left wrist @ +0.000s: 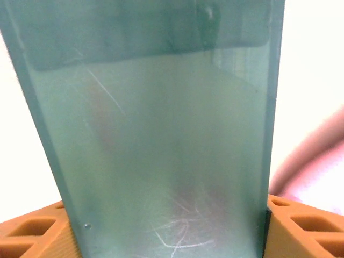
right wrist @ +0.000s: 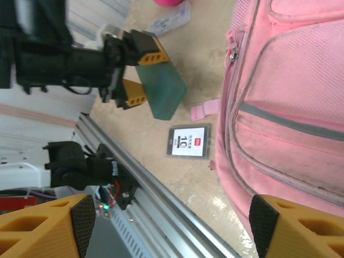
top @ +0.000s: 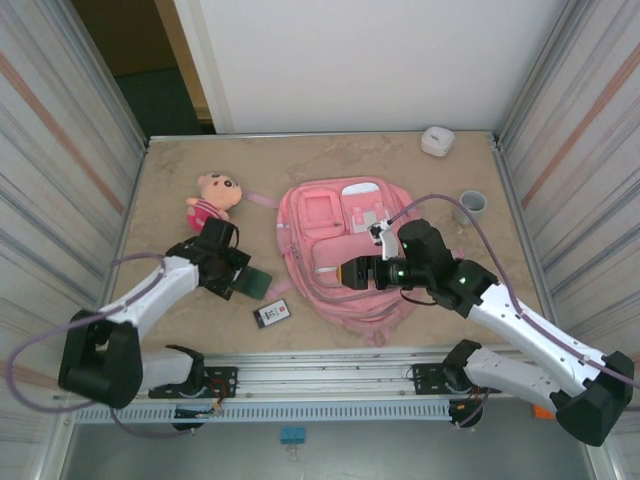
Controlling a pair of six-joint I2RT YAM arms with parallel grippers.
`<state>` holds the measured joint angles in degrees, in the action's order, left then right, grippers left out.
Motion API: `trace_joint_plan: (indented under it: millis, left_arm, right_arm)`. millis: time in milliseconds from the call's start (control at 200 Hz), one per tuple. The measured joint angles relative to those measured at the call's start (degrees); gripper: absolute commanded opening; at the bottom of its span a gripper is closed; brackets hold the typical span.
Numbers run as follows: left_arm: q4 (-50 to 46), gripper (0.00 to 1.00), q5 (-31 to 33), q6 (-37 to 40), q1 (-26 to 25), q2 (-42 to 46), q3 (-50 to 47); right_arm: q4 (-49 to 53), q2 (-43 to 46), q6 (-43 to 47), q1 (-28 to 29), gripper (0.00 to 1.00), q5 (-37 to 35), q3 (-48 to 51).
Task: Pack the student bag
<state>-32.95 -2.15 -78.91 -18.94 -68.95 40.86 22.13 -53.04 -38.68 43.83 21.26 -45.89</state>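
One student bag (top: 340,250) lies flat mid-table, and the right gripper (top: 350,272) hovers spread and empty over its middle. With no pocket held agape, a push would likely just shove fabric. The left gripper (top: 238,282) pinches a teal box (right wrist: 161,88) by one end, so it may pivot, slip, or clip the small card pack (right wrist: 188,141).

Soft, even overhead light is falling on the worktop (top: 330,165) in the top view, throwing only faint shadows. In the left wrist view the green slab (left wrist: 161,150) is reading hazy and the background is blowing out white. The right tool (right wrist: 173,220) is showing sharp fingertips (right wrist: 301,231).
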Motion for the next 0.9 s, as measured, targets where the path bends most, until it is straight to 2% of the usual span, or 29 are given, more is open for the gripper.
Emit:
trace_joint_plan:
  millis: [210,476,707,902]
  left_arm:
    - [2.4,0.58,-3.0,-4.0,-3.3,10.4,-2.2]
    - [7.9,0.59,-5.5,-8.9,-8.5,16.0,-5.0]
    - [10.1,0.60,-6.5,-11.6,-9.8,19.5,-7.5]
    - [12.2,0.60,-6.5,-13.2,-11.0,22.7,-8.9]
  right_arm:
    - [-5.2,-4.8,0.3,7.5,0.76,-4.9,0.2]
    - [-15.9,-16.0,0.7,15.4,0.76,-8.5,0.0]
    - [-21.0,-25.5,1.3,17.3,0.75,-10.4,-3.0]
    - [-25.2,-30.2,1.3,17.3,0.72,-11.1,-5.4]
